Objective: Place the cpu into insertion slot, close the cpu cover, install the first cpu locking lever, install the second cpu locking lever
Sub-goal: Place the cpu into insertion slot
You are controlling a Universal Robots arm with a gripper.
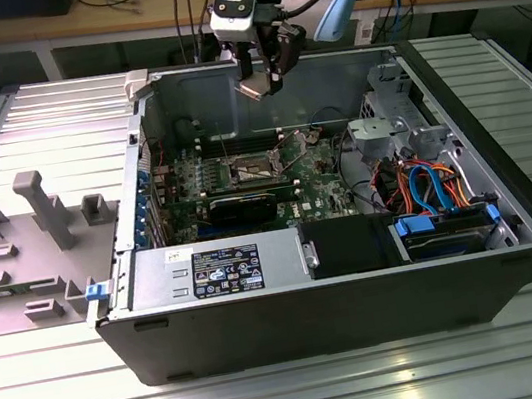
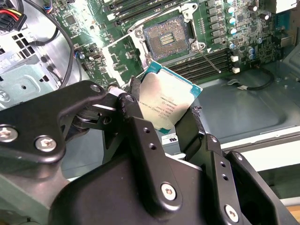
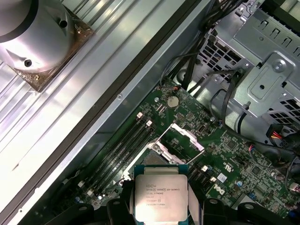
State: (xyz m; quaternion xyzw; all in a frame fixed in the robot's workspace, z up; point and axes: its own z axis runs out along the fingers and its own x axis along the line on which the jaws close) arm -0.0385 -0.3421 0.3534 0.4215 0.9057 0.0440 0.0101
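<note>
My gripper (image 1: 258, 84) hangs above the open computer case, shut on the cpu (image 1: 255, 88), a flat silver-topped square chip. In both wrist views the cpu (image 2: 168, 105) (image 3: 161, 197) sits clamped by its edges between the black fingers (image 2: 136, 110). Below it on the green motherboard lies the insertion slot (image 1: 251, 169) (image 2: 166, 40), dark-centred and uncovered, with nothing in it. The cpu cover (image 3: 183, 136), a thin metal frame, stands tilted up at the slot's far side. A thin locking lever (image 2: 211, 61) sticks up beside the slot.
The case walls (image 1: 199, 99) surround the motherboard. A silver drive cage (image 1: 392, 129) with orange and blue cables is at the exterior view's right. Black memory slots (image 3: 123, 145) and a coin battery (image 3: 173, 101) flank the socket. A grey fixture (image 1: 35, 211) stands outside the case.
</note>
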